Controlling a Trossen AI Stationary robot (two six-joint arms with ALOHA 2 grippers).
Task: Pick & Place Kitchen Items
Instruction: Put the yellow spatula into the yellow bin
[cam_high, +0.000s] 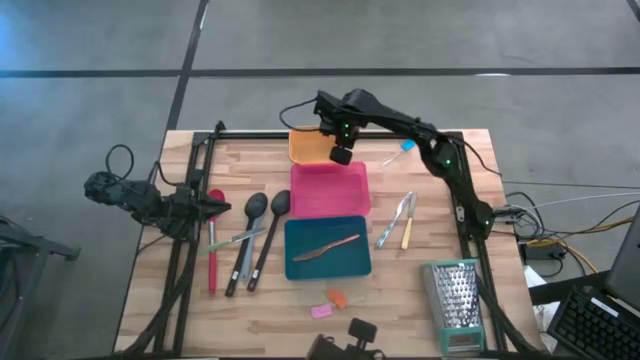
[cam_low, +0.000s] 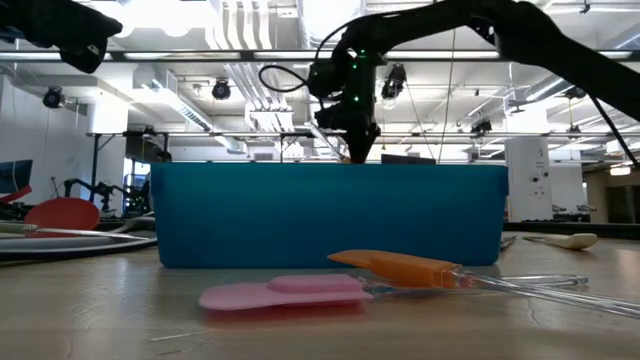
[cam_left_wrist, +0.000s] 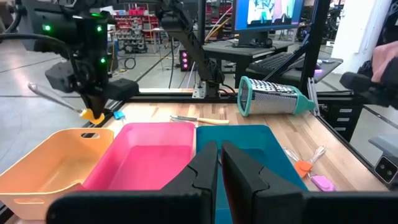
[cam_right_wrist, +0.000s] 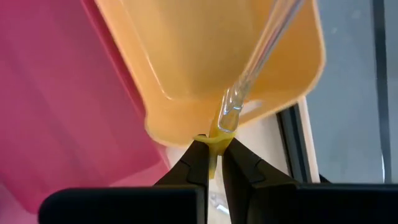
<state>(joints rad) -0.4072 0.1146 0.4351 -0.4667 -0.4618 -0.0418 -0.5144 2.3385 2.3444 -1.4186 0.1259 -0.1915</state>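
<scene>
The right gripper (cam_right_wrist: 210, 158) is clamped on the yellow head of a small clear-handled utensil (cam_right_wrist: 249, 68), its two dark fingers pinching the yellow part while the clear stem sticks out over the orange rectangular tray (cam_right_wrist: 205, 56). In the high view this gripper (cam_high: 341, 154) hangs at the near edge of the orange tray (cam_high: 303, 146), just beside the far edge of the pink rectangular tray (cam_high: 330, 190); the utensil's exact type is hard to make out. Near of the pink tray sits the teal rectangular tray (cam_high: 300, 238), holding a copper-brown table knife (cam_high: 327, 247). To the right of the trays lie a metal knife (cam_high: 392, 222) and the yellow-handled knife (cam_high: 407, 233), with a small blue-tipped piece (cam_high: 405, 147) farther back. To the left lie two black spoons (cam_high: 254, 212), a grey spoon (cam_high: 232, 241) and a red spatula (cam_high: 214, 240). Near the front edge lie the small orange piece (cam_high: 339, 298) and pink piece (cam_high: 321, 311). The tall metal box grater (cam_high: 456, 300) lies at the near right corner. The left gripper (cam_high: 214, 208) waits at the table's left side, fingers (cam_left_wrist: 202, 171) close together and empty.
</scene>
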